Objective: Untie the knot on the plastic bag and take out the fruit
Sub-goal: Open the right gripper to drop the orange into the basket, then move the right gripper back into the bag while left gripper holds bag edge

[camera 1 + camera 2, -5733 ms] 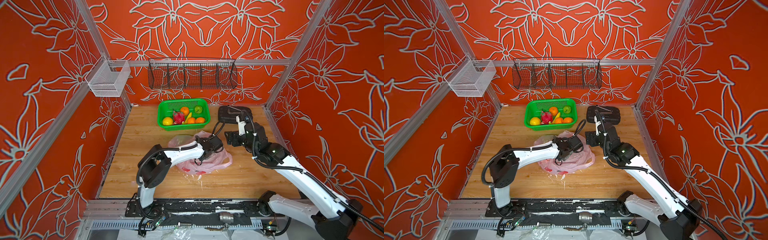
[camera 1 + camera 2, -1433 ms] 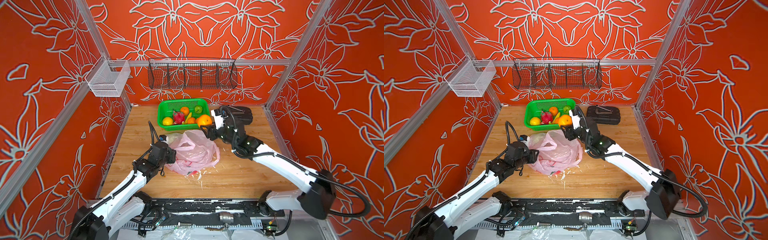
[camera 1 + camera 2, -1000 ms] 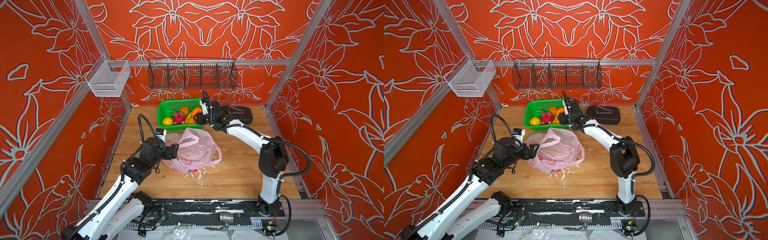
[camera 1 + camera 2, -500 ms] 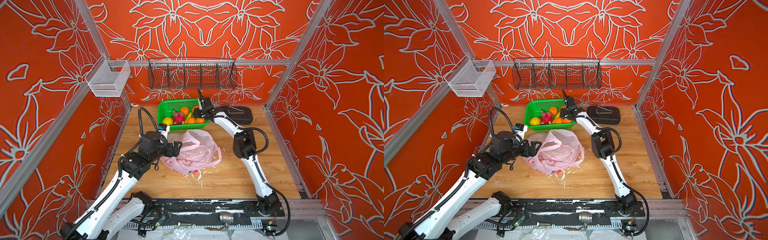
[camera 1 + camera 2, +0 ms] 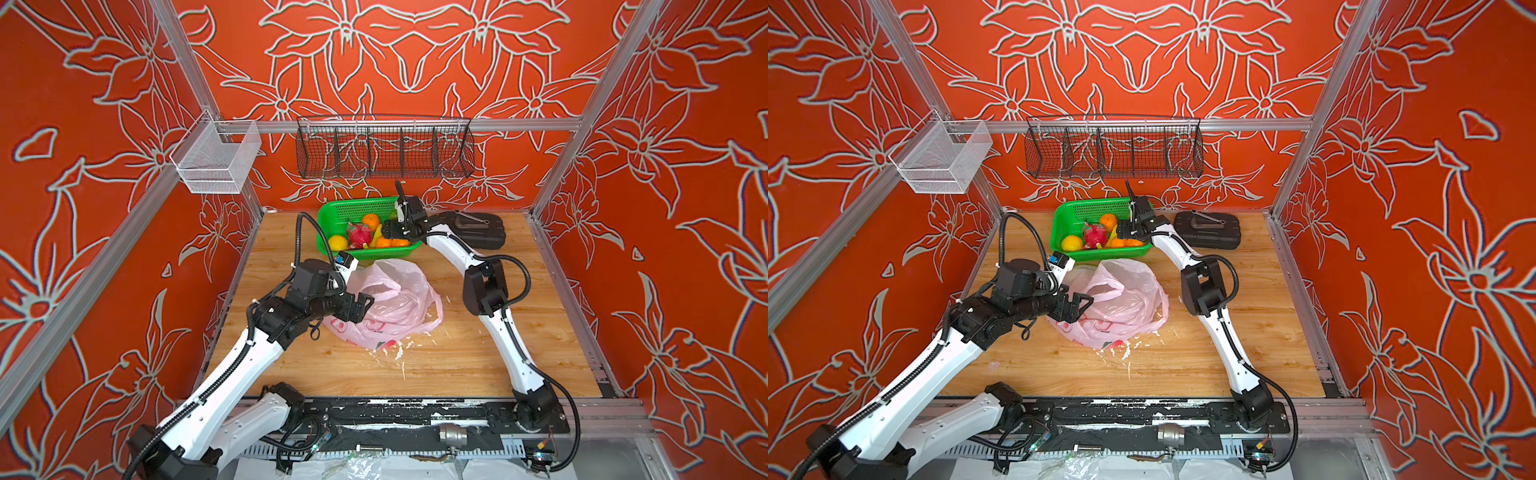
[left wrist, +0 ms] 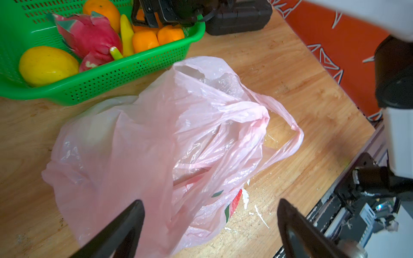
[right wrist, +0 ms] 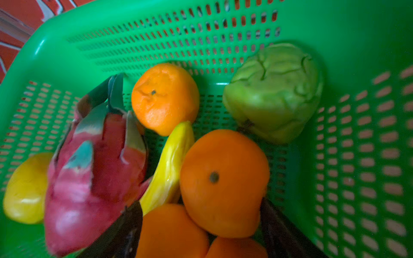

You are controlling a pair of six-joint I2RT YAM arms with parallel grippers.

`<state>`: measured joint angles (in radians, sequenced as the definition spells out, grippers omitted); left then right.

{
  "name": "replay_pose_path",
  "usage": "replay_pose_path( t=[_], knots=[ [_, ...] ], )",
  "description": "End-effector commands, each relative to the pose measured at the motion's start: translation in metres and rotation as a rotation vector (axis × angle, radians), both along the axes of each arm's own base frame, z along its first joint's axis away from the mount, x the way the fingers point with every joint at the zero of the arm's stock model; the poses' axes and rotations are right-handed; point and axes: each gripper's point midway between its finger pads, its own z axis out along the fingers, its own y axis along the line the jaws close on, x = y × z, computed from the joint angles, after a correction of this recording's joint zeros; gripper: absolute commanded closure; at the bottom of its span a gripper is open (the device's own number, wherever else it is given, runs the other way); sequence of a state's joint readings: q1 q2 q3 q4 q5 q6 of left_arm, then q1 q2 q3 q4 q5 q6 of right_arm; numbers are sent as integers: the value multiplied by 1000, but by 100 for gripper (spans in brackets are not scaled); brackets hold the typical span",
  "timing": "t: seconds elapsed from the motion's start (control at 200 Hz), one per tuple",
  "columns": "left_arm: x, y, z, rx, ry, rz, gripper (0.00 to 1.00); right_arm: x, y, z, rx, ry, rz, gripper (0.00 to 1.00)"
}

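The pink plastic bag (image 5: 395, 299) (image 5: 1125, 299) (image 6: 156, 134) lies crumpled mid-table, and no fruit shows through it. One handle loop (image 6: 290, 134) lies loose; the knot is not in view. My left gripper (image 5: 363, 305) (image 5: 1081, 305) (image 6: 211, 204) is open at the bag's left edge, with nothing between its fingers. The right gripper (image 5: 386, 228) (image 5: 1121, 228) (image 7: 199, 211) hangs open inside the green basket (image 5: 353, 205) (image 7: 156, 26). A large orange (image 7: 223, 181) rests between its fingers on other oranges. Dragon fruit (image 7: 93, 178), yellow fruit (image 6: 47, 64) and green fruit (image 7: 274, 91) lie there too.
A yellow banana (image 7: 169, 167) lies among the fruit. A black case (image 5: 478, 232) (image 5: 1208, 230) sits right of the basket. A black wire rack (image 5: 384, 151) and a white mesh bin (image 5: 216, 162) hang on the walls. White scraps (image 5: 399, 353) dot the wood in front of the bag.
The right gripper brought an orange down into the basket and spread its jaws wider than it. The left arm rose and shifted a little along the bag's left side, its gripper opening.
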<state>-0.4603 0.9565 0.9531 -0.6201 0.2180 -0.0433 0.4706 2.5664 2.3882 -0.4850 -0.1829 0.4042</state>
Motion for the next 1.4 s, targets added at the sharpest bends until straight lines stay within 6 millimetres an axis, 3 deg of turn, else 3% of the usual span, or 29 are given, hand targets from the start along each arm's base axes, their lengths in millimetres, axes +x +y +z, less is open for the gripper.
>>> replay_pose_path(
  t=[0.0, 0.205, 0.315, 0.415, 0.616, 0.696, 0.766, 0.906, 1.021, 1.206, 1.396],
  knots=[
    [-5, -5, -5, 131, -55, -107, 8, -18, -8, 96, 63, -120, 38, 16],
    [15, -4, -34, 384, -110, -128, 6, -79, -34, 153, 85, -197, 74, 15],
    [33, 4, -41, 469, -137, -39, 6, -121, -48, 170, 122, -232, 107, 15],
    [44, 10, -42, 505, -152, 24, 7, -160, -59, 170, 161, -232, 128, 16],
    [48, 14, -35, 471, -147, 101, 39, -231, -59, 160, 257, -261, 212, 16],
    [47, 13, -31, 428, -146, 127, 62, -252, -52, 155, 280, -247, 223, 17],
    [47, 12, -28, 394, -149, 146, 76, -271, -37, 151, 317, -244, 238, 17],
    [45, 12, -22, 344, -153, 180, 82, -307, 9, 125, 437, -196, 248, 19],
    [43, 17, -17, 311, -152, 225, 88, -314, 41, 107, 504, -144, 206, 20],
    [34, 8, -10, 198, -164, 205, 88, -294, 76, 69, 526, -49, 141, 22],
    [27, 9, -8, 180, -152, 196, 78, -265, 103, 32, 545, 19, 50, 22]
  ],
)
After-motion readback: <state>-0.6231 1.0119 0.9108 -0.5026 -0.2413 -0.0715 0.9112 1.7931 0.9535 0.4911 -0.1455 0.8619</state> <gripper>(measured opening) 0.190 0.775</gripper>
